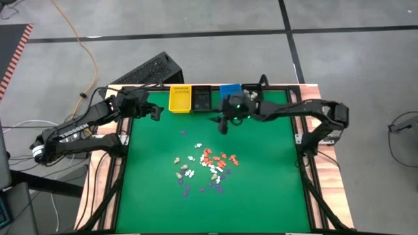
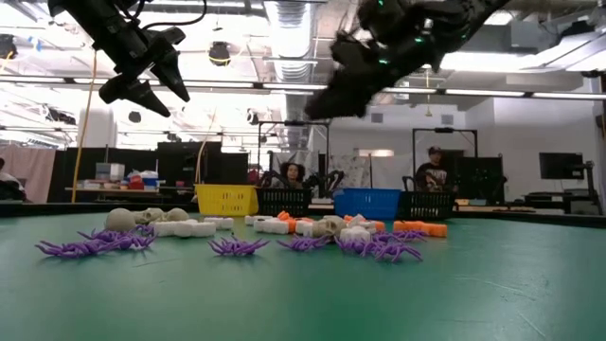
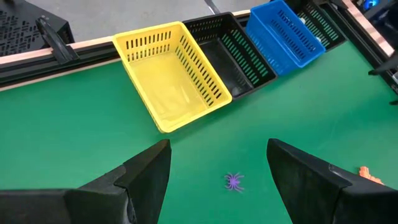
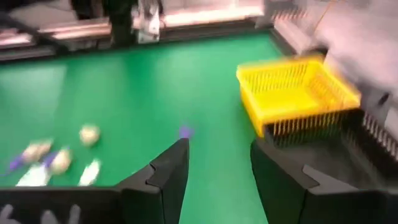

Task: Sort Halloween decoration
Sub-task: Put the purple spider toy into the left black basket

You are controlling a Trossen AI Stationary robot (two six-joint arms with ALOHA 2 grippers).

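Observation:
The Halloween decoration (image 1: 206, 166) lies as a loose heap of tiny white, cream, orange and purple pieces on the green mat, toward the middle. In the low view, purple spiders (image 2: 95, 244), skulls (image 2: 120, 220) and orange bits (image 2: 417, 227) rest on the mat. One purple spider (image 3: 234, 181) lies apart, below my left gripper (image 3: 217, 146). That gripper hovers open at the far left (image 1: 153, 112). My right gripper (image 1: 222, 123) hangs open in the air in front of the bins, with nothing between its fingers (image 4: 219, 146).
A yellow bin (image 1: 179, 98), a black bin (image 1: 201, 98) and a blue bin (image 1: 230, 91) stand in a row along the mat's far edge. Dark frame rails (image 1: 124, 140) border the mat. People stand in the room beyond the table (image 2: 434, 170).

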